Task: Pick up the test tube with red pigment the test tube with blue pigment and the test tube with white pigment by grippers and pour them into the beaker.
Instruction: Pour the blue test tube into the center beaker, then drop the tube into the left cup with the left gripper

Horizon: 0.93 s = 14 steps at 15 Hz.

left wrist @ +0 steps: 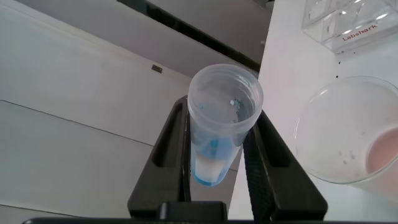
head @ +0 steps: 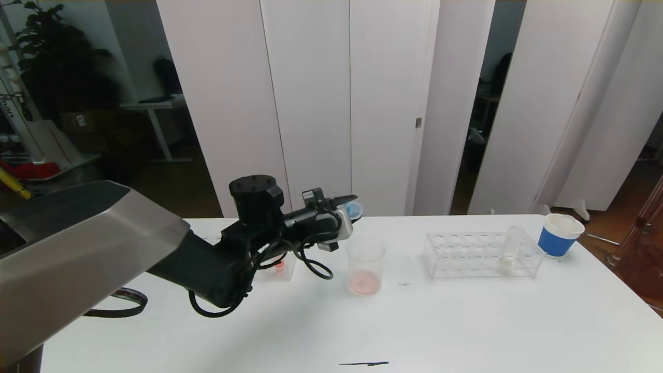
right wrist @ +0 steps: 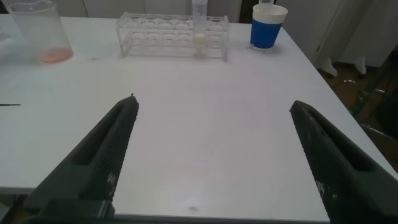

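Head view puts the beaker [head: 365,267] just right of centre on the white table [head: 362,326], with a thin pink-red layer at its bottom, so the red pour looks done. Above and slightly left of its rim, the left gripper [head: 346,207] holds the test tube with blue pigment [head: 354,209], which makes the blue pour the step in hand.

In the left wrist view the fingers [left wrist: 261,165] pinch that tube [left wrist: 221,124] from both sides. Its open mouth faces the camera and its blue-filled round bottom points away, so the liquid sits in the closed end and none has run toward the mouth. In the head view its long axis lies roughly level (not yet tipped mouth-down), so I judge the pour has not begun.

The test tube with white pigment [head: 510,254] stands upright in the clear rack [head: 466,256] at centre right, untouched, a blue paper cup [head: 558,235] beyond it. The right gripper [right wrist: 217,158] hangs low over bare table, fingers spread wide and empty.
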{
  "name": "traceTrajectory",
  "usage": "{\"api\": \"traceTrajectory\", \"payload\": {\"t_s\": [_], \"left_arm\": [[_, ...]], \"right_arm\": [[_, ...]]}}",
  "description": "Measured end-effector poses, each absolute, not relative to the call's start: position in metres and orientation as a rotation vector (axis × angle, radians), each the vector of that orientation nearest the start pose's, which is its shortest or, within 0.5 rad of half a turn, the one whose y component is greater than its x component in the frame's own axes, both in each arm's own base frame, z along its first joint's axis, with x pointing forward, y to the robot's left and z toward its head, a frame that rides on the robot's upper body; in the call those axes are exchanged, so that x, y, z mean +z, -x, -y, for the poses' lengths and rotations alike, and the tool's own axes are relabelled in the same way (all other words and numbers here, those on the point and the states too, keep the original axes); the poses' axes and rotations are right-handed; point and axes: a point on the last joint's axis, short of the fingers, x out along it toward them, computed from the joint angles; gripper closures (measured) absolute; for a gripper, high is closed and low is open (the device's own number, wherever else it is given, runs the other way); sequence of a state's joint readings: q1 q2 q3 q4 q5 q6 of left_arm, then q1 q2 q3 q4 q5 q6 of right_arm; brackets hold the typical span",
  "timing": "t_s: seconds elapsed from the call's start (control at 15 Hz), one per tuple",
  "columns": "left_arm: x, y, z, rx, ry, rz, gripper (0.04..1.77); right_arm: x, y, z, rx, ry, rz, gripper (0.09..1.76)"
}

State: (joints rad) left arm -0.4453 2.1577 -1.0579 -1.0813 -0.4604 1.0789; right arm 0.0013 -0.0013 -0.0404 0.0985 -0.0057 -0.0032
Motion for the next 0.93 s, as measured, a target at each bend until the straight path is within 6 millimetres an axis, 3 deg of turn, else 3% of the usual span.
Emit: {"api": "traceTrajectory", "payload": {"t_s": [0.27,0.93], "left_arm": [[0.119,-0.37,0.198,-0.821,-1.036,0.525,1.24],[0.104,-0.381,0.201,-0.75,-1.161,0.618,1.24]], "right_arm": [[0.076,0.026,0.0,-0.005,0.003,-0.057,0.1],[0.076,0.026,0.0,-0.005,0.003,-0.057,0.1]]}}
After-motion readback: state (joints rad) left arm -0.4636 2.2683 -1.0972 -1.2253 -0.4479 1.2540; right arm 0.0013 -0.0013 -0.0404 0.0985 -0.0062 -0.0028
